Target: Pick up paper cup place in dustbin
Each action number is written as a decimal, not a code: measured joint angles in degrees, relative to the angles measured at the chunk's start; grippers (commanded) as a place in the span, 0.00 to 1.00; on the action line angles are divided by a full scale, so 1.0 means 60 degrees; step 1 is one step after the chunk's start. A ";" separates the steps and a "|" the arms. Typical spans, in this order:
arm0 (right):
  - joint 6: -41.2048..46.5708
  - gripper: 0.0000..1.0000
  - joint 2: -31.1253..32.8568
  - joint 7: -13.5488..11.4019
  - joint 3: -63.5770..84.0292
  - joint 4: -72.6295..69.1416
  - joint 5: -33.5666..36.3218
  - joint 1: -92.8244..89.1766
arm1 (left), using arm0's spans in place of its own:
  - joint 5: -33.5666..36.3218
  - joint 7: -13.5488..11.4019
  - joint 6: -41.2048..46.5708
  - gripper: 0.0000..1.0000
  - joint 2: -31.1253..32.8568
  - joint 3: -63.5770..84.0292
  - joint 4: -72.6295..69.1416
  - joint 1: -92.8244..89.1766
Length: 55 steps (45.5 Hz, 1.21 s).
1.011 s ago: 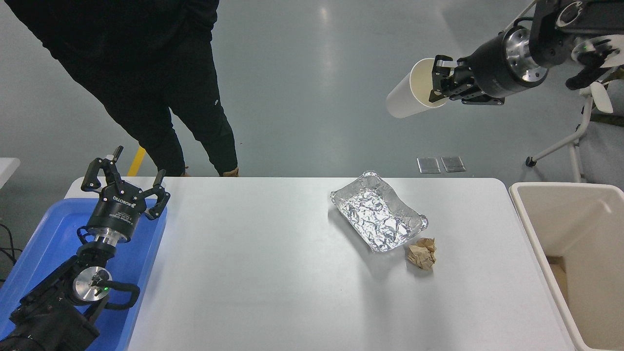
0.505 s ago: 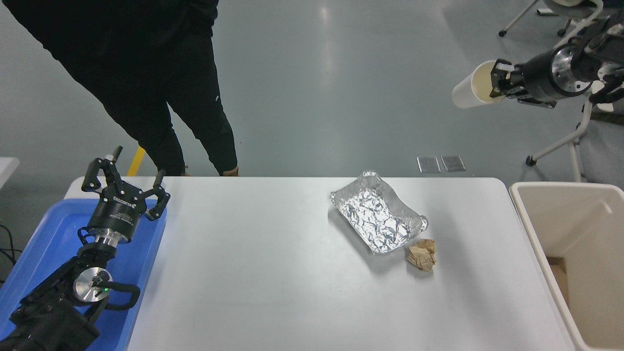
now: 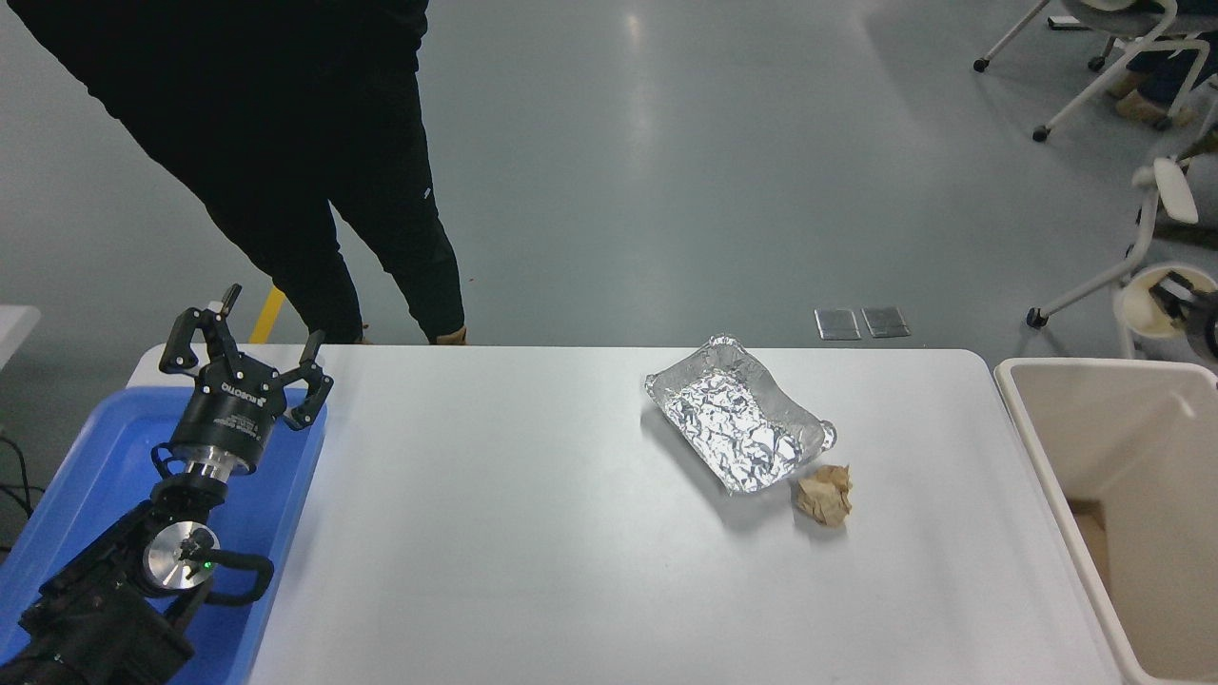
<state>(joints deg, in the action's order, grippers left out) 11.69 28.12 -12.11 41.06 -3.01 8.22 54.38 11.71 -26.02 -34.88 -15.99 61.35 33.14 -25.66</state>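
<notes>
At the far right edge of the view, the paper cup [image 3: 1145, 306] hangs in the air just beyond the far rim of the dustbin [image 3: 1023, 419], its cream inside turned toward the camera. The right pincer [image 3: 1180, 303] reaches in from the right edge with only a small part showing, and it is gripping the cup at the rim, one finger [image 3: 1172, 288] lying across the mouth. The cup is above the floor behind the bin's far wall, not inside the bin. The dustbin stands just beside the right end of the white desk [image 3: 533, 533]; it is deep, with something brown lying at its bottom. On the desk, right of centre, sits a crinkled foil tray [image 3: 737, 414], and a crumpled brown paper ball [image 3: 824, 495] lies just beside the tray's near right corner, so close that contact cannot be told. The left pincer [image 3: 245, 354] is parked at the near left, its fingers spread and holding nothing, above the far end of a blue tray [image 3: 95, 457] that sits against the desk's left end. A person [image 3: 285, 143] in dark clothes stands at the far side of the desk, toward the left. White chair legs on castors [image 3: 1094, 276] show on the floor at the far right.
</notes>
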 measured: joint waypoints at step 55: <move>-0.1908 1.00 -0.0855 -0.0623 -0.3001 0.0279 0.0286 -0.3657 | -0.0003 0.0000 -0.0001 0.98 0.0000 0.0006 0.0003 0.0000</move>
<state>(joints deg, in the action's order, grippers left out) 0.24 23.00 -15.85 23.06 -1.33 9.94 32.43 11.69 -26.02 -34.89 -16.00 61.38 33.15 -25.66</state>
